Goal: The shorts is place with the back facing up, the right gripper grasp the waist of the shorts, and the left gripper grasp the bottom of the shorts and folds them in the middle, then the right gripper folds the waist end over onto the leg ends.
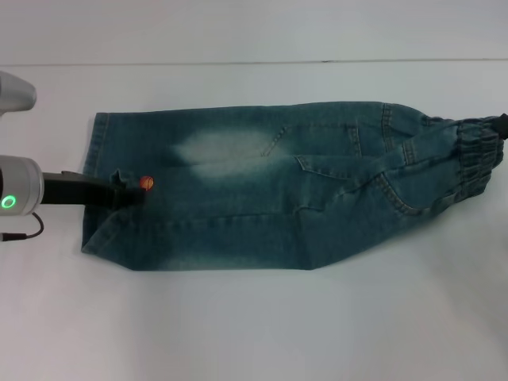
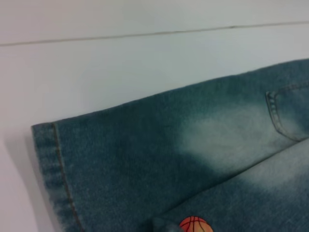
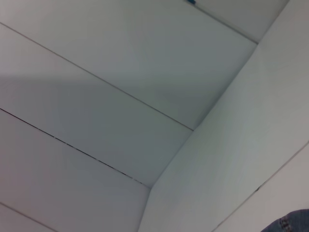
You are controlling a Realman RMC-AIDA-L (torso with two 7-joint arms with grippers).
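The shorts (image 1: 278,190) lie flat on the white table, folded lengthwise into one long strip, with a back pocket (image 1: 381,186) and a pale bleached patch on top. The ruffled waist of the shorts (image 1: 476,155) is at the right end. The bottom of the shorts (image 1: 97,147), with its stitched hem (image 2: 50,169), is at the left end. My left gripper (image 1: 133,193) reaches in from the left and is closing on a raised pinch of the hem beside an orange ball patch (image 2: 195,225). Of my right gripper only a dark tip (image 1: 501,121) shows by the waistband.
The white table (image 1: 254,317) runs wide in front of and behind the shorts, with a white wall (image 3: 120,72) at the back. A corner of denim (image 3: 292,223) shows in the right wrist view.
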